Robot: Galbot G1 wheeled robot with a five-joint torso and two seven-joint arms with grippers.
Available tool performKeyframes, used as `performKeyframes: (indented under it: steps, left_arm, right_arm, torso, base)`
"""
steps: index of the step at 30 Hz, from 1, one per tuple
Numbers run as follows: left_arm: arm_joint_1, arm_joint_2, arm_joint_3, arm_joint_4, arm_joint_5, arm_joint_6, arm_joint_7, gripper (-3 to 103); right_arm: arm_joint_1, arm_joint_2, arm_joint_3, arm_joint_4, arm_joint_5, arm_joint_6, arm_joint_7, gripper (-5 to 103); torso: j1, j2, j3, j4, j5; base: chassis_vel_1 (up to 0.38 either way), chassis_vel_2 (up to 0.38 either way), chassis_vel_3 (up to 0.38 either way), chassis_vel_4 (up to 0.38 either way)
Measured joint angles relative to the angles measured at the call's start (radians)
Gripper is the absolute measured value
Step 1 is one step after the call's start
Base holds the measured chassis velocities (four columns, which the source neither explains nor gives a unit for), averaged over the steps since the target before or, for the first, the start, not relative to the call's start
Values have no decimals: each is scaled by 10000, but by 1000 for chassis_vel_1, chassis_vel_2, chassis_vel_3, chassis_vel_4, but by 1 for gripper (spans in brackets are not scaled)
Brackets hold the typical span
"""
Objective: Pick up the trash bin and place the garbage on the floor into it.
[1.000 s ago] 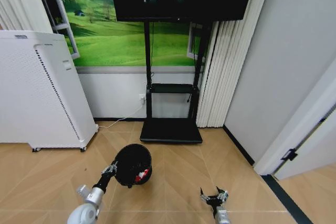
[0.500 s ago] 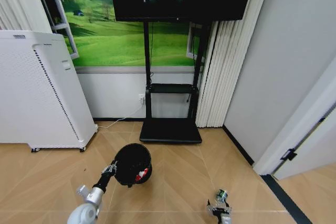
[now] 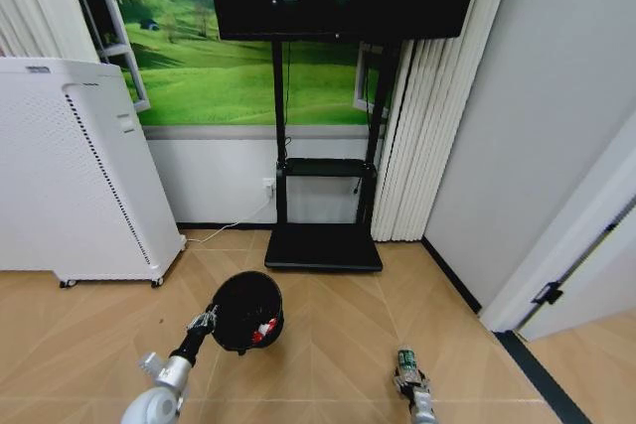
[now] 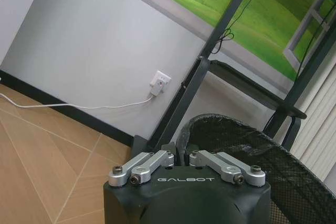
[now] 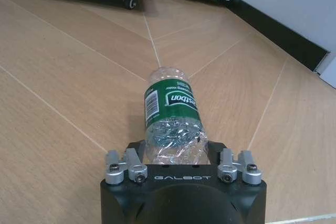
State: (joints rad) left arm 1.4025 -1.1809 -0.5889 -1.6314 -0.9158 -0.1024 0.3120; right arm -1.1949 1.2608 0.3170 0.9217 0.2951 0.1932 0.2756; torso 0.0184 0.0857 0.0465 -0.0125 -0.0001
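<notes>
We see a black mesh bin [image 3: 246, 311] holding red-and-white scraps [image 3: 263, 329], a clear crinkled bottle [image 5: 173, 121] with a green label, and tan chevron-patterned floor [image 3: 338, 335].

A small round black mesh trash bin [image 3: 247, 312] hangs tilted above the light tan chevron-plank floor [image 3: 328, 345], its rim clamped by the left gripper [image 3: 206, 321] and its open mouth tipped toward the camera. A red-and-white lump [image 3: 264, 328] lies inside, against the bin's lower wall. Near the floor's dark edge strip, a crumpled clear bottle [image 5: 173, 116] with a green label sits between the right gripper's [image 5: 176, 153] fingers, its body pointing away from the wrist above the planks.
</notes>
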Motion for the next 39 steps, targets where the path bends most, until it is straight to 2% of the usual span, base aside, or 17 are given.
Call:
performKeyframes:
  steps: [2,3,5,6,8,9,15,17,23,24,25,26,27,29,35,37,39]
  left_arm:
    - [0,-7,2,0,8,-2,0,7]
    - [-1,-14,14,0,21,-3,-4,7]
    - [-5,-16,28,0,28,-4,-12,7]
    - [-9,-16,52,0,35,-4,-22,7]
    - [-11,-13,63,-1,42,-5,-29,7]
    - [-9,-5,73,-14,43,-5,-40,7]
    - [31,38,50,-16,45,-5,-60,7]
    - [38,44,39,8,45,-6,-60,7]
    - [-6,74,36,319,196,-43,-61,7]
    - [-59,90,40,409,262,-70,-72,7]
    - [-175,178,106,481,274,-80,-181,7]
    - [-286,246,183,527,269,-84,-249,7]
    - [-286,246,183,527,269,-84,-249,7]
    - [-580,393,515,576,187,35,-548,7]
    - [-1093,536,1462,638,326,74,-1007,7]
    - [-1220,543,1695,719,385,-55,-1162,7]
    - [-1372,563,2174,854,578,-150,-1269,7]
  right_arm:
    - [-49,0,16,42,0,23,1,63]
    - [-106,1,30,98,3,81,1,52]
    - [-133,8,34,122,28,163,3,52]
    - [-171,18,48,173,41,248,3,41]
    - [-211,19,69,236,46,290,0,41]
    - [-267,14,97,333,61,318,-3,33]
    - [-708,-134,285,1379,574,1185,-587,22]
    - [-810,-163,338,1645,614,1295,-691,22]
    - [-1644,-383,831,4063,738,1227,-769,22]
    - [-1922,-503,967,4879,815,1095,-757,22]
    - [-2440,-820,1051,6368,941,954,-835,22]
    - [-2740,-1065,1059,7342,977,930,-980,22]
    - [-2740,-1065,1059,7342,977,930,-980,22]
    - [-3311,-1381,751,9128,504,945,-1187,22]
    - [-3550,-1375,120,10018,-731,1153,-1582,22]
    - [-3599,-1436,-20,10060,-1001,1373,-1898,22]
    - [-3667,-1484,-315,9858,-1871,2000,-2435,22]
  torso:
    - [0,1,0,0,-1]
    - [0,1,0,0,1]
    - [0,1,0,0,1]
    - [0,1,0,0,1]
    - [-1,1,0,1,1]
    - [0,1,0,0,0]
    - [0,1,0,1,3]
    - [0,1,0,1,1]
    - [-1,2,-1,1,-2]
    - [0,1,-1,5,-12]
    - [0,0,-1,0,10]
    - [-1,1,-1,1,-3]
    - [-1,1,-1,1,-3]
    - [-1,1,-1,1,3]
    - [0,1,-1,0,3]
    - [0,1,0,0,-1]
    - [-1,1,-1,0,2]
  base:
    - [0,0,0,0]
    - [0,0,0,0]
    - [0,0,0,0]
    - [0,0,0,0]
    - [0,0,0,0]
    - [0,0,0,0]
    - [0,0,0,0]
    - [0,0,0,0]
    - [0,0,0,0]
    - [0,0,0,0]
    - [0,0,0,0]
    - [0,0,0,0]
    - [0,0,0,0]
    - [0,0,0,0]
    - [0,0,0,0]
    - [0,0,0,0]
    - [0,0,0,0]
